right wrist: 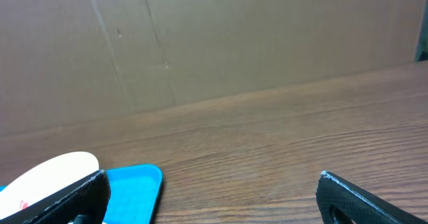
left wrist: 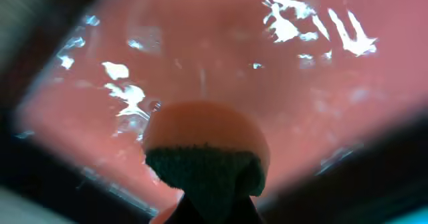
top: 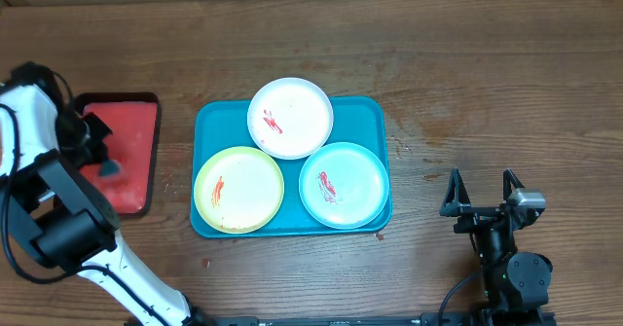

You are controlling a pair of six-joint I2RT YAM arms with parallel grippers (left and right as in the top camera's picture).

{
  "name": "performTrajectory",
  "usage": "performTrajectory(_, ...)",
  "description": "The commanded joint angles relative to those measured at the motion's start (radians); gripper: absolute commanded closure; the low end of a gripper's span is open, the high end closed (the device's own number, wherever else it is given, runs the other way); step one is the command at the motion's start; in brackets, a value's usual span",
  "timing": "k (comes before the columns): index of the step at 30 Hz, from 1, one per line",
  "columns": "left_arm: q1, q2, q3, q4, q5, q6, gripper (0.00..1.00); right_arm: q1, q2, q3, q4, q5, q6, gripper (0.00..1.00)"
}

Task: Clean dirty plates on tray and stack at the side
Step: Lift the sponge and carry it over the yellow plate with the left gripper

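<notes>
The teal-blue tray [top: 365, 114] lies mid-table and carries three plates, each with red smears. The white plate [top: 290, 118] sits at the back, the yellow-green plate [top: 238, 190] at front left and the mint-teal plate [top: 343, 185] at front right. My left gripper [top: 102, 159] hangs over the red tray and is shut on a sponge [left wrist: 200, 170] with a dark green face and peach foam, held just above the red surface. To the right of the tray, my right gripper [top: 482, 198] stands open and empty, its fingers [right wrist: 361, 200] wide apart. The right wrist view shows the tray's corner [right wrist: 137, 187] and the white plate's edge [right wrist: 53, 170].
A smaller red tray [top: 131, 126] with a dark rim lies left of the teal tray; it fills the left wrist view [left wrist: 234, 63]. Bare wooden table [top: 467, 92] surrounds both trays. A brown cardboard wall [right wrist: 234, 43] stands behind the table.
</notes>
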Motion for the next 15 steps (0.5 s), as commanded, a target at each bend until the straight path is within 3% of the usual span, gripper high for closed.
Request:
performTrajectory(1,0.004,-0.067,0.213,-0.074,0.040,-0.007,0.96,0.005,-0.008,-0.011,0.005,0.006,-0.004,0.00)
performTrajectory(6,-0.013,-0.106,0.259,-0.087,-0.022,-0.008,0.96,0.005,-0.008,-0.011,0.005,0.006,-0.004,0.00)
performTrajectory(12,-0.035,-0.090,-0.071,0.146,-0.029,-0.014,0.96,0.005,-0.008,-0.010,0.005,0.006,-0.004,0.00)
performTrajectory(15,-0.035,-0.089,-0.130,0.173,-0.014,-0.006,0.96,0.005,-0.008,-0.010,0.005,0.006,-0.004,0.00)
